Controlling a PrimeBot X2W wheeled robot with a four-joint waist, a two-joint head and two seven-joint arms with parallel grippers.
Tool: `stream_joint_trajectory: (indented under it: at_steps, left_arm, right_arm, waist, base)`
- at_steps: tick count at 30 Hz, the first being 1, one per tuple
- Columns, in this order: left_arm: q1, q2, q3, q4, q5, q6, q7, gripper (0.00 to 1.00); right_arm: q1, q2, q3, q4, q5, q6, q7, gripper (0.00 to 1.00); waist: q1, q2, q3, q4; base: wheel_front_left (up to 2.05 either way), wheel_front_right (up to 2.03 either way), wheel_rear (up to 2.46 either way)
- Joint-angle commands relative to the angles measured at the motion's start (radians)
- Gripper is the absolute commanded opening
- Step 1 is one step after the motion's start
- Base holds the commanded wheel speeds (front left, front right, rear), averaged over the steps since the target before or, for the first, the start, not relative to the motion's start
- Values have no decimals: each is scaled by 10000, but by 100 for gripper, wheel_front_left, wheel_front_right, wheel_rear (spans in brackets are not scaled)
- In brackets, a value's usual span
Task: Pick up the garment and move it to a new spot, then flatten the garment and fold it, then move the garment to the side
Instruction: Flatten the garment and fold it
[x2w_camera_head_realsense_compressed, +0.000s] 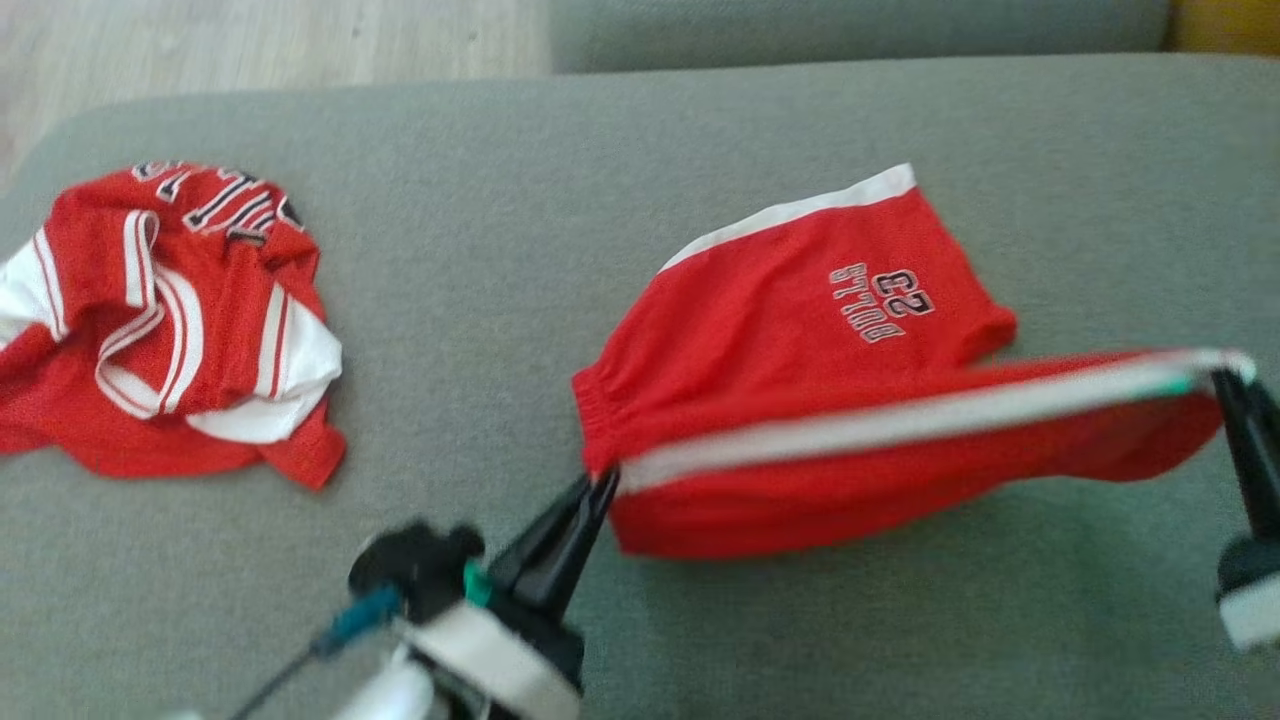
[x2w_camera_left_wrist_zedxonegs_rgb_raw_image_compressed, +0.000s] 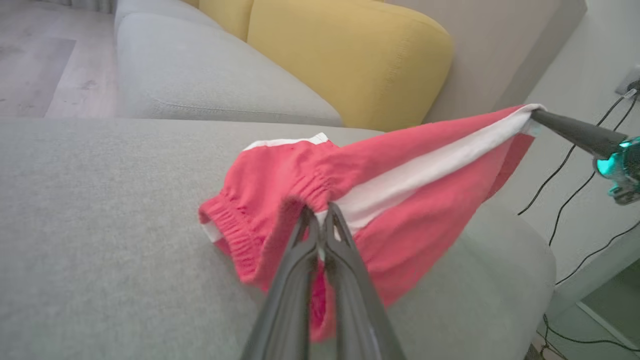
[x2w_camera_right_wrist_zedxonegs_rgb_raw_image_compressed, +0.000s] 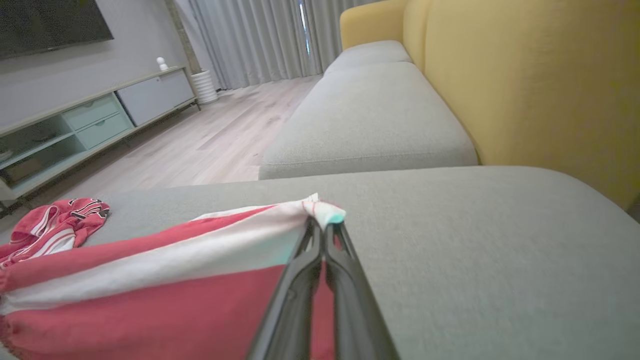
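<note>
The garment is a pair of red shorts (x2w_camera_head_realsense_compressed: 800, 330) with a white side stripe and "BULLS 23" print, lying on the grey sofa cushion (x2w_camera_head_realsense_compressed: 560, 160). Its near edge is lifted and stretched taut between both grippers. My left gripper (x2w_camera_head_realsense_compressed: 603, 480) is shut on the elastic waistband corner, seen close up in the left wrist view (x2w_camera_left_wrist_zedxonegs_rgb_raw_image_compressed: 320, 212) on the shorts (x2w_camera_left_wrist_zedxonegs_rgb_raw_image_compressed: 400, 220). At the far right my right gripper (x2w_camera_head_realsense_compressed: 1222, 378) is shut on the white hem corner, also in the right wrist view (x2w_camera_right_wrist_zedxonegs_rgb_raw_image_compressed: 320, 225), where the shorts (x2w_camera_right_wrist_zedxonegs_rgb_raw_image_compressed: 150, 300) hang leftward.
A crumpled red and white jersey (x2w_camera_head_realsense_compressed: 165, 320) lies on the left of the cushion, also seen in the right wrist view as a jersey (x2w_camera_right_wrist_zedxonegs_rgb_raw_image_compressed: 55, 225). Yellow back cushions (x2w_camera_left_wrist_zedxonegs_rgb_raw_image_compressed: 350, 60) and wooden floor (x2w_camera_right_wrist_zedxonegs_rgb_raw_image_compressed: 200, 135) lie beyond. Cables (x2w_camera_left_wrist_zedxonegs_rgb_raw_image_compressed: 575, 170) hang by the wall at the right.
</note>
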Motion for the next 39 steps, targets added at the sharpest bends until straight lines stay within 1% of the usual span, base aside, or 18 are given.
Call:
stream_joint_trajectory:
  at_steps: [1,5,10,15,18,23,28,29,30,31,32,33,34,37,39]
  left_arm:
    - [-506,23,362,-151,-127,-50,24,0]
    - [-1589,-517,570,713,-819,-184,488,0]
    - [-2660,-729,626,1649,-1269,-301,1056,0]
    - [-3408,-922,567,2378,-1411,-390,808,0]
    - [-3752,-1035,505,2815,-1453,-415,623,0]
    - [-4196,-1146,322,3458,-1482,-442,249,0]
    - [-4623,-1237,131,4155,-1598,-454,-203,0]
    - [-4670,-1257,73,4264,-1644,-455,-249,2]
    - [-4713,-1265,-3,4356,-1683,-456,-302,18]
    - [-4755,-1265,-61,4449,-1705,-457,-386,41]
    - [-4779,-1273,-103,4557,-1739,-457,-461,84]
    - [-4779,-1273,-103,4557,-1739,-457,-461,84]
    - [-4804,-1269,-169,4667,-1720,-457,-539,100]
    - [-4766,-1294,-261,4946,-1612,-457,-923,100]
    - [-4633,-1317,-175,5010,-1466,-320,-1269,100]
  right_arm:
    - [-537,-452,113,-183,-83,67,73,0]
    - [-2134,-515,521,828,-267,67,490,0]
    - [-4178,-624,1424,2483,-290,67,903,0]
    - [-5876,-562,2366,4280,-284,67,833,0]
    - [-6692,-565,2876,5207,-126,67,609,0]
    - [-7744,-683,3581,6473,14,67,129,0]
    - [-8680,-639,4340,7574,253,67,-300,0]
    - [-8786,-611,4467,7730,284,67,-367,9]
    - [-8873,-577,4582,7891,330,67,-414,39]
    - [-8946,-550,4686,8037,371,67,-478,100]
    - [-8994,-524,4767,8165,419,67,-575,100]
    - [-8994,-524,4767,8165,419,67,-575,100]
    - [-9011,-507,4810,8276,471,67,-721,100]
    - [-8807,-524,5037,8343,738,67,-1051,100]
    - [-8492,-604,5190,8171,937,67,-1292,100]
  waist:
    - [-1,-1,317,266]
    - [-1,-1,729,520]
    - [-1,-1,1158,664]
    - [-1,-1,1407,827]
    - [-1,-1,1516,906]
    - [-1,-1,1653,1012]
    - [-1,-1,1830,1042]
    - [-1,-1,1844,1035]
    - [-1,-1,1845,1024]
    - [-1,-1,1834,1011]
    - [-1,-1,1809,996]
    - [-1,-1,1809,996]
    - [-1,-1,1760,982]
    - [-1,-1,1513,939]
    - [-1,-1,1295,878]
  base:
    - [0,0,0]
    - [0,0,0]
    - [0,0,0]
    - [0,0,0]
    - [0,0,0]
    - [0,0,0]
    - [0,0,0]
    - [0,0,0]
    - [0,0,0]
    - [0,0,0]
    - [0,0,0]
    - [0,0,0]
    - [0,0,0]
    - [0,0,0]
    - [0,0,0]
